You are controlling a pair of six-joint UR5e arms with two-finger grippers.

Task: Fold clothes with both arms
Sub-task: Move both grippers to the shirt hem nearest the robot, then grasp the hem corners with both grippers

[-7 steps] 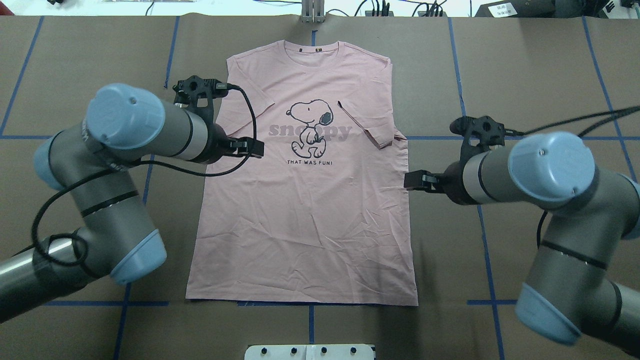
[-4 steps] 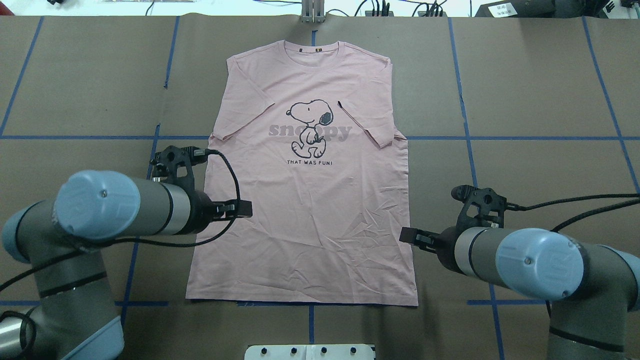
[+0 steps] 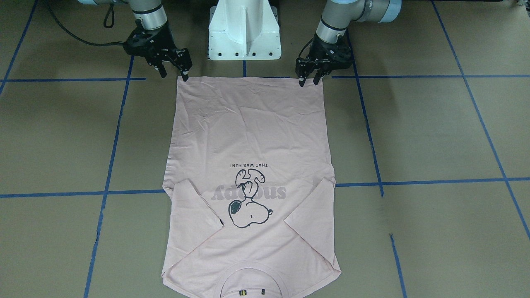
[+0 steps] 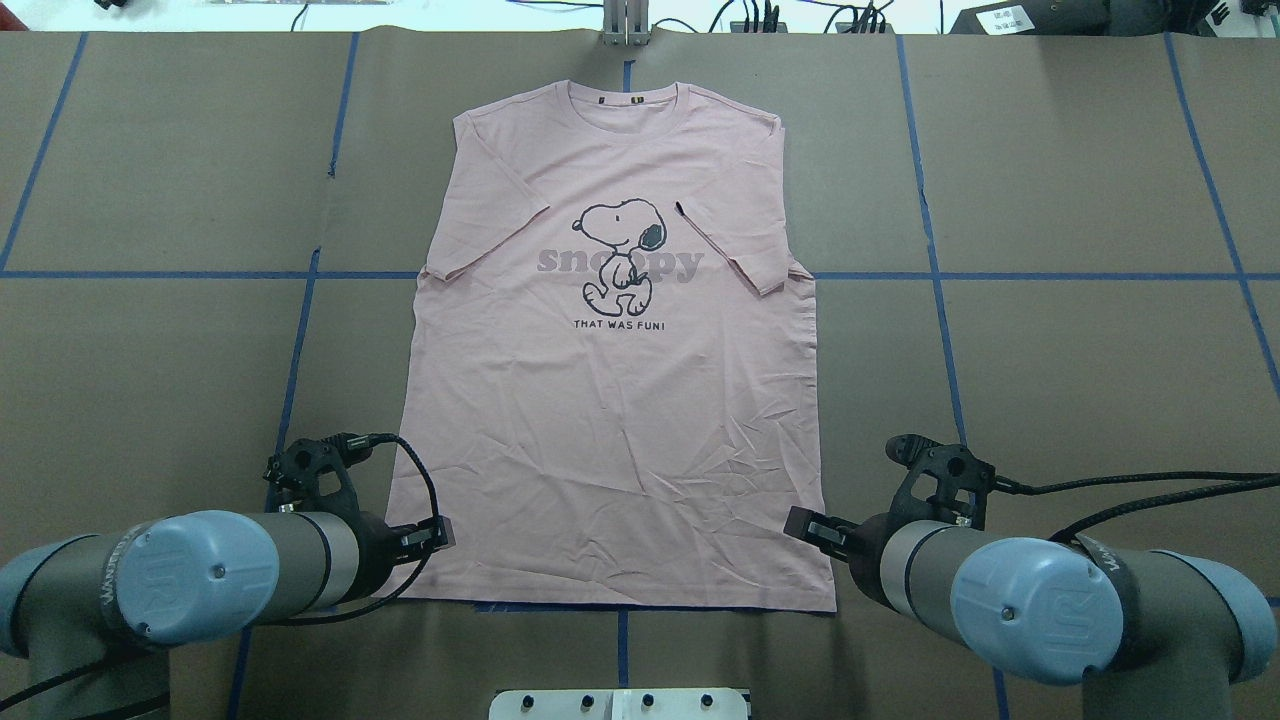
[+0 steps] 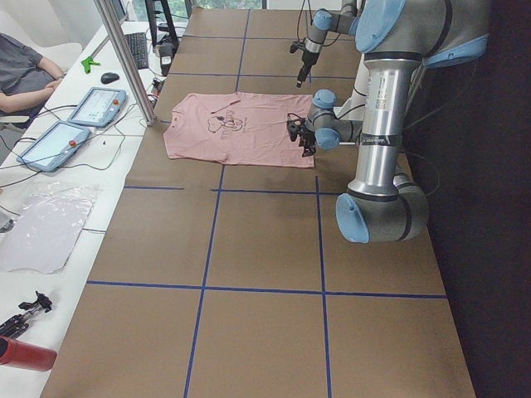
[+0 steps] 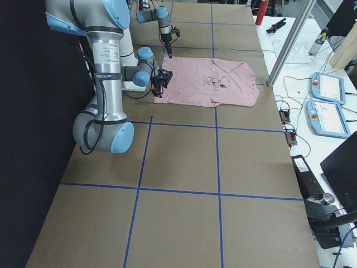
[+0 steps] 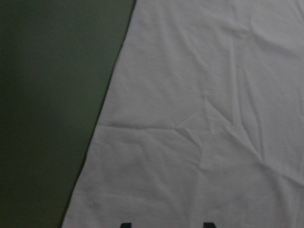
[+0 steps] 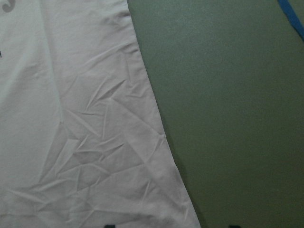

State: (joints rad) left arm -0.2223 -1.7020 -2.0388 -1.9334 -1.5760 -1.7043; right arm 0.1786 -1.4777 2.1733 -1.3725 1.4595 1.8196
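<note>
The pale pink T-shirt (image 3: 248,136) lies flat, front up, on the brown table, with both sleeves folded in over the chest and the cartoon dog (image 4: 620,250) showing. Its hem is toward the robot. My left gripper (image 3: 309,80) stands open at the hem's left corner (image 4: 400,585). In the left wrist view pink cloth (image 7: 199,118) lies ahead of its fingertips (image 7: 207,224), with bare table to the left. My right gripper (image 3: 174,75) is open at the other hem corner, and the shirt's side edge (image 8: 161,128) runs between its fingers. Whether either gripper touches the cloth I cannot tell.
The white pedestal base (image 3: 244,37) stands just behind the hem, between the arms. Blue tape lines (image 4: 950,275) grid the brown table. A metal post (image 4: 625,25) stands past the collar. A person (image 5: 25,70) and control tablets (image 5: 95,106) are at a side bench.
Both arms drew back along the shirt's sides toward the robot, from sleeve level to the hem corners. The shirt has not moved.
</note>
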